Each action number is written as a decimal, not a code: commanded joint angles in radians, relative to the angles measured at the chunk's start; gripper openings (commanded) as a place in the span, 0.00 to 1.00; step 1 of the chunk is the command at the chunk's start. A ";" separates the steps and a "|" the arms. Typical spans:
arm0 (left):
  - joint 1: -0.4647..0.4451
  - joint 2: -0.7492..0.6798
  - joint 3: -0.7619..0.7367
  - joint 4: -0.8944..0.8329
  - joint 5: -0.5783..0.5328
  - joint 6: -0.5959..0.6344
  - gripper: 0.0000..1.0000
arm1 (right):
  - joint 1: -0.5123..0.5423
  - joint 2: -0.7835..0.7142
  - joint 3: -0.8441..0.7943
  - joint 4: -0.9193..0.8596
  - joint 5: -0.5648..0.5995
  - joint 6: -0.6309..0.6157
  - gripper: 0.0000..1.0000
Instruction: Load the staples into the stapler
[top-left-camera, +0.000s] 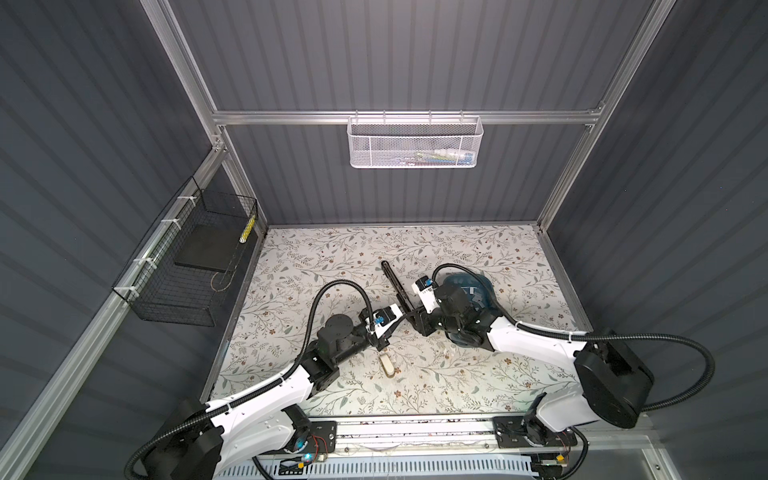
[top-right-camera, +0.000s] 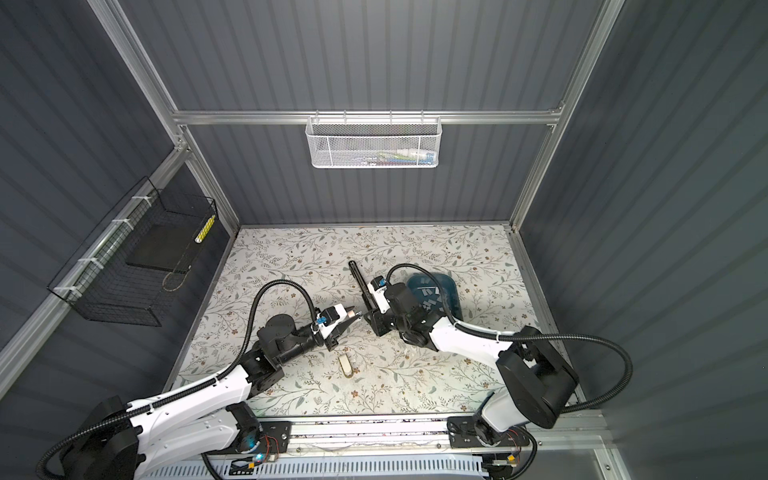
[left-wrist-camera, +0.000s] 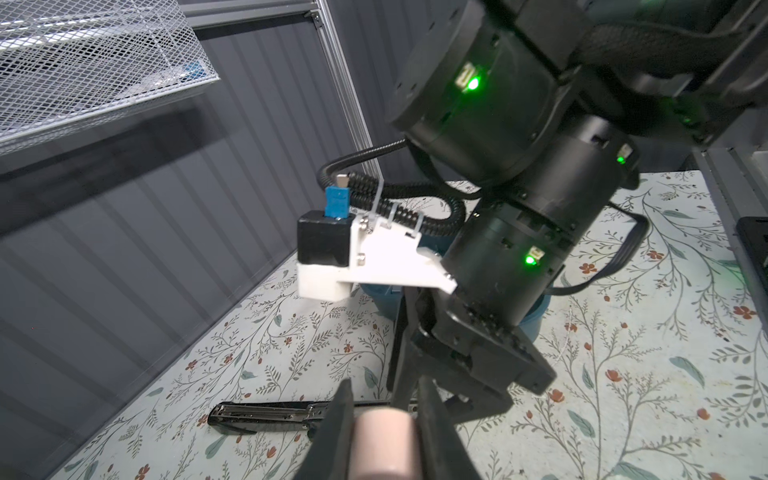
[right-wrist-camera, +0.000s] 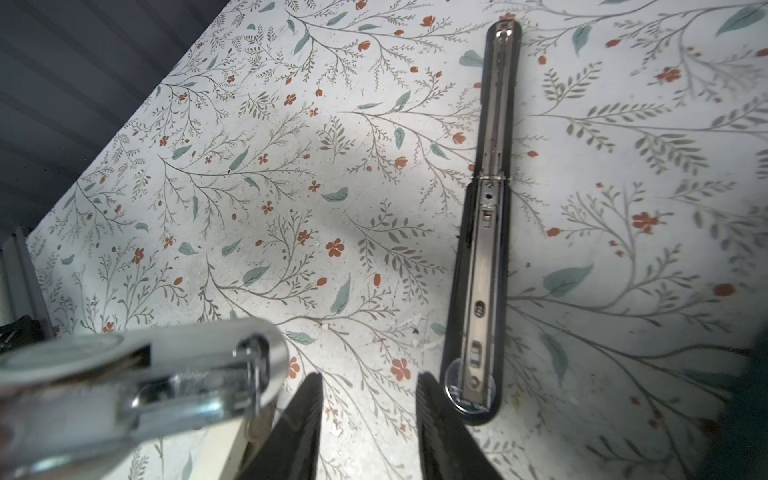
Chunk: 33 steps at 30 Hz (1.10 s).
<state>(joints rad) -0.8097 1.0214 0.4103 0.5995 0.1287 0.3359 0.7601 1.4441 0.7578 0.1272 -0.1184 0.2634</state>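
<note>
Lying opened flat on the floral surface (top-left-camera: 332, 257), the black stapler (right-wrist-camera: 486, 249) shows its metal channel facing up. The right hand (right-wrist-camera: 368, 378) is just beside one end of it, fingers apart with nothing between them. The left hand (left-wrist-camera: 384, 415) is clamped on a pale pink object (left-wrist-camera: 384, 446); the staples (top-right-camera: 432, 297) sit in a blue dish (top-right-camera: 454, 291), partly under the right arm.
</note>
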 joint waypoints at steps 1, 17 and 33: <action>0.004 0.003 0.005 0.008 -0.046 -0.015 0.00 | -0.013 -0.074 -0.072 0.029 0.066 -0.060 0.35; 0.004 0.020 0.055 -0.061 0.131 0.023 0.00 | 0.017 -0.401 -0.325 0.276 -0.206 -0.193 0.57; 0.005 0.040 0.106 -0.095 0.411 0.031 0.00 | 0.018 -0.264 -0.266 0.314 -0.407 -0.193 0.72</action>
<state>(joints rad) -0.8097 1.0554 0.4709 0.5125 0.4728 0.3626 0.7742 1.1706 0.4641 0.4408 -0.4736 0.0914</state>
